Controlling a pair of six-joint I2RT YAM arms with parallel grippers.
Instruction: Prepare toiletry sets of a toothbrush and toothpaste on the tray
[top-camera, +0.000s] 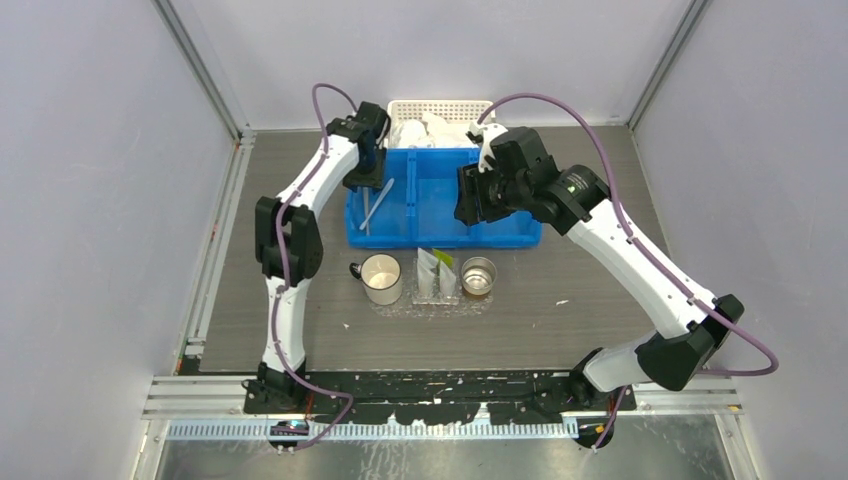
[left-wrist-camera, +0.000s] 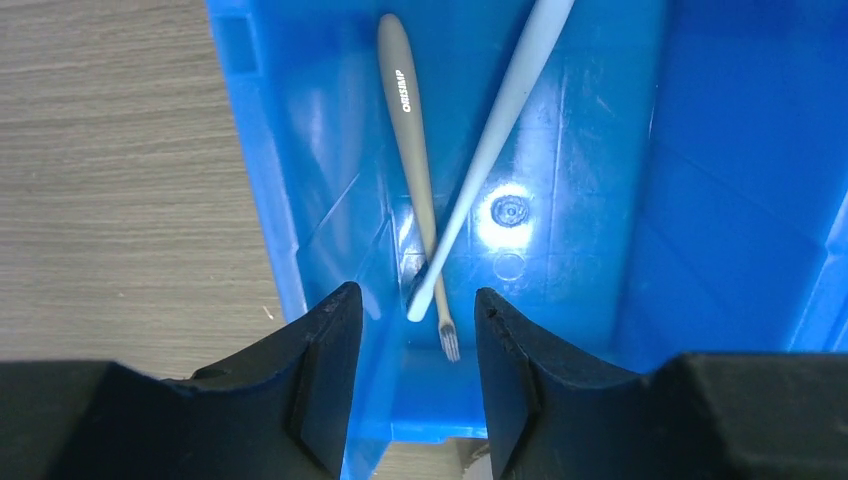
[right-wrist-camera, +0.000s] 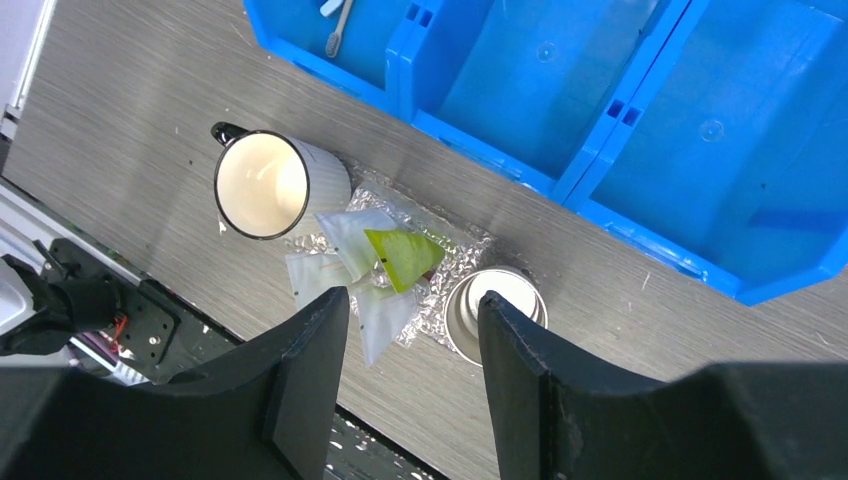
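Toothbrush handles cross on the floor of the blue bin's (left-wrist-camera: 290, 200) left compartment: a pale white toothbrush (left-wrist-camera: 490, 140) lies over a taupe toothbrush (left-wrist-camera: 408, 120), their near ends between the fingers of the left gripper (left-wrist-camera: 417, 297). Its jaws stand partly apart and grip nothing. I judge it should settle on the upper, pale handle alone, away from the crossing, and close square across it. The right gripper (right-wrist-camera: 413, 305), half open and empty, hangs over the blue bin.

Overhead wide; close wrist views share bin (top-camera: 437, 205).
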